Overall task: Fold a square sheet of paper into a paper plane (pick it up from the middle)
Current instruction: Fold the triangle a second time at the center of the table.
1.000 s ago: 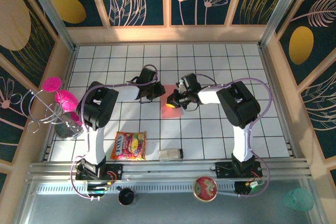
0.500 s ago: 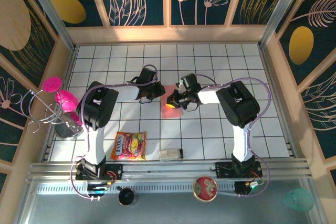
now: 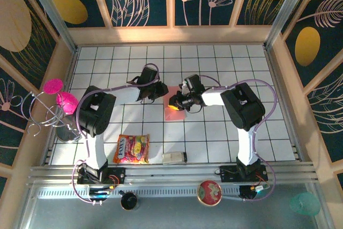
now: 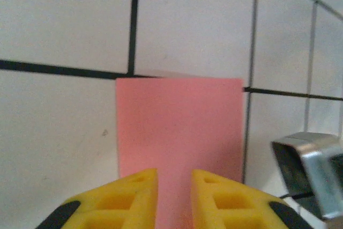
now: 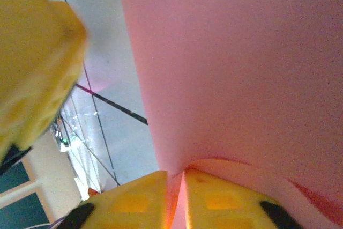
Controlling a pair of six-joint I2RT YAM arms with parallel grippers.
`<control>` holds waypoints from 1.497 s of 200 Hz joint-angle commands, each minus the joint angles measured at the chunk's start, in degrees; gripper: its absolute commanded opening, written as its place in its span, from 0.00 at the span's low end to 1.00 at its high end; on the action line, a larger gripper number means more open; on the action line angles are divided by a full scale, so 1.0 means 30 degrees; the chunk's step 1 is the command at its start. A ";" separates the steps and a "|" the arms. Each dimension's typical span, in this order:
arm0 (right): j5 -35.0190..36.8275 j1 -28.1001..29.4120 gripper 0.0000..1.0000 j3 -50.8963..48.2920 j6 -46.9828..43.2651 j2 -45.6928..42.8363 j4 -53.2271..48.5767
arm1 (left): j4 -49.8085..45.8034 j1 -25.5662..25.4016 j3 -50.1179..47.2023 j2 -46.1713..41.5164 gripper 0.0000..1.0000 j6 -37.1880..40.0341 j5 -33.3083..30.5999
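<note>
In the top view, the left hand (image 3: pixel 156 90) and the right hand (image 3: pixel 177 102) are meeting nose to nose over the middle of the white tiled table (image 3: pixel 214 63). The sheet of paper (image 3: pixel 173 106) is showing as a small salmon-pink patch just under and in front of the right hand, between the two hands. It is glowing orange on the side nearest the arm bases. An orange-yellow snack packet (image 3: pixel 132 149) is lying well behind the left hand, near that arm's base.

In the left wrist view, the left hand (image 4: pixel 175 194) is pointing out over the table (image 4: pixel 64 25). Its yellow fingers (image 4: pixel 131 197) are standing a little apart, with pink showing through the narrow gap. The sheet of paper (image 4: pixel 179 127) is running straight ahead from the fingertips as an upright rectangle (folded, to judge by its narrow shape), ending just past a dark tile line. Whether the fingers are touching the paper I cannot tell. A silvery metal block (image 4: pixel 310 171) is sitting just to the right of the fingertips.

In the right wrist view, the right hand (image 5: pixel 176 191) is pinching the sheet of paper (image 5: pixel 230 68). Its two yellow fingers (image 5: pixel 134 199) are pressing almost together on a puckered edge. The paper is rising ahead of the hand and spreading to its right. A blurred yellow finger (image 5: pixel 35 68) is hanging to the upper left of the fingertips.
</note>
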 commanded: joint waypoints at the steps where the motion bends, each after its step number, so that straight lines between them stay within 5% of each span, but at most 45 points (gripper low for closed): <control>1: 0.1257 0.0148 0.26 -0.0018 -0.0276 0.0656 -0.1242 | -0.0344 0.0288 -0.0094 -0.1659 0.27 -0.0290 -0.0989; 24: 0.1363 0.0148 0.35 -0.0064 -0.0370 0.0497 -0.1164 | -0.0290 0.0478 -0.0721 -0.2552 0.31 -0.0662 -0.1373; 78: 0.1364 0.0148 0.39 -0.0237 -0.0729 0.0511 -0.1162 | 0.0677 0.0597 -0.2656 -0.3972 0.32 -0.1754 -0.0772; 164: 0.2921 0.0235 0.05 -0.0167 -0.1478 0.1072 -0.2876 | 0.1501 -0.0542 -0.4242 -0.3300 0.05 -0.1888 0.1340; 299: 0.3095 0.0232 0.00 -0.0130 -0.1562 0.1121 -0.3009 | 0.1238 -0.1481 -0.2975 -0.0564 0.00 -0.2240 -0.0052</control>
